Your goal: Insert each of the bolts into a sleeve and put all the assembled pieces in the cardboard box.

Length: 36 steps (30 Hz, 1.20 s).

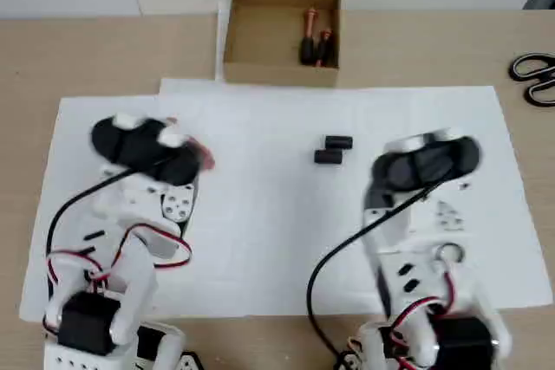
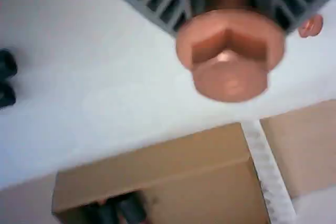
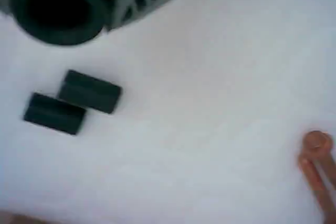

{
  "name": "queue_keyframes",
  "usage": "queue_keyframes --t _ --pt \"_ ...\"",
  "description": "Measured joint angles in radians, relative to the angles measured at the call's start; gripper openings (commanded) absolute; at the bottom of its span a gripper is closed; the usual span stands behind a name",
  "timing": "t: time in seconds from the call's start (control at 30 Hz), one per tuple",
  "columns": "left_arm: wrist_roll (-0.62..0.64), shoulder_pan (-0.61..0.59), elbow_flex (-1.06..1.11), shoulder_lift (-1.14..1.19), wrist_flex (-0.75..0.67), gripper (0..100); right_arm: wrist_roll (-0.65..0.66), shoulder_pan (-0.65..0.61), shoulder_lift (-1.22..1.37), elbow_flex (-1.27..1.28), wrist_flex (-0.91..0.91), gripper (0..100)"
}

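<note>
My left gripper (image 1: 186, 152) hangs over the left part of the white paper, shut on a copper bolt (image 2: 229, 56) whose hex head points toward the cardboard box (image 2: 157, 177). Over the right part of the paper, my right gripper (image 1: 429, 160) is shut on a black sleeve (image 3: 58, 9) with its bore showing. Two more black sleeves (image 1: 333, 149) lie side by side on the paper between the arms, also seen as sleeves (image 3: 73, 102). The cardboard box (image 1: 251, 32) at the far edge holds two assembled pieces (image 1: 314, 41). A loose copper bolt (image 3: 317, 161) lies on the paper.
A white paper sheet (image 1: 277, 240) covers the working area of the wooden table. Scissors (image 1: 536, 75) lie at the far right edge. Another small copper bolt head (image 2: 311, 26) shows beyond the left gripper's fingers.
</note>
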Motion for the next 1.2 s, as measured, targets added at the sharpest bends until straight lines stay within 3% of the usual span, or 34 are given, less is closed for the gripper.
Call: queue_keyframes --t 0.2,0.33,0.67,0.97,1.2 --pt "0.330 0.000 0.052 -0.051 -0.103 1 -0.003 -0.064 0.009 0.204 -0.187 0.4" --pt "0.436 0.000 0.064 -0.037 -0.172 1 -0.006 -0.107 0.009 0.285 -0.295 0.4" --pt "0.459 0.135 0.103 0.092 -0.298 1 -0.006 -0.350 0.009 0.525 -0.559 0.4" --pt "0.459 0.209 0.183 0.133 -0.362 1 -0.006 -0.473 0.009 0.555 -0.572 0.4" --pt "0.463 0.219 0.215 0.133 -0.397 1 -0.006 -0.497 0.009 0.555 -0.578 0.5"
